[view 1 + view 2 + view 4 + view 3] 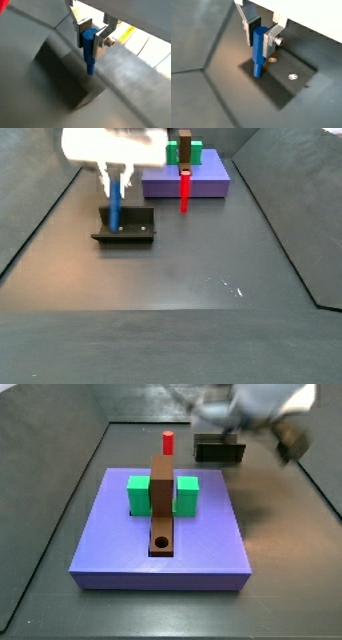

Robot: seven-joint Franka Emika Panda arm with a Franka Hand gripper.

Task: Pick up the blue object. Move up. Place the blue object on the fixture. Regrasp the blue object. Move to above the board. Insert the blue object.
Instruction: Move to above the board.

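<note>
Was a slim, straight bar of saturated blue, the blue object point(258, 52), square-edged along its length with a narrower lower tip, upright and plain, with no mark or lettering on it; hung pinched at its upper end between the silver plates of the gripper point(260, 31), dark pads pressed against its sides, as both wrist views showed point(88, 49); reached down with its lower tip to the base plate of the fixture point(288, 80), beside two small pale screw heads, though whether tip and plate touched could not be told; in a side view stood as a thin blue vertical line point(114, 206) under the blurred white gripper point(114, 168), over the low dark open-fronted fixture point(124, 231) on the grey floor; sat just beside and apart from the board point(203, 178), a lavender-blue slab; in a side view bore on that board point(163, 544) two green blocks point(139, 495) and a long brown strip point(162, 509) with a round hole near one end, with a red peg point(168, 442) upright beyond the far edge; showed the fixture point(221, 449) past the board, with the gripper point(234, 419) a motion-blurred smear above it; showed no brand, label or readable writing anywhere.
</note>
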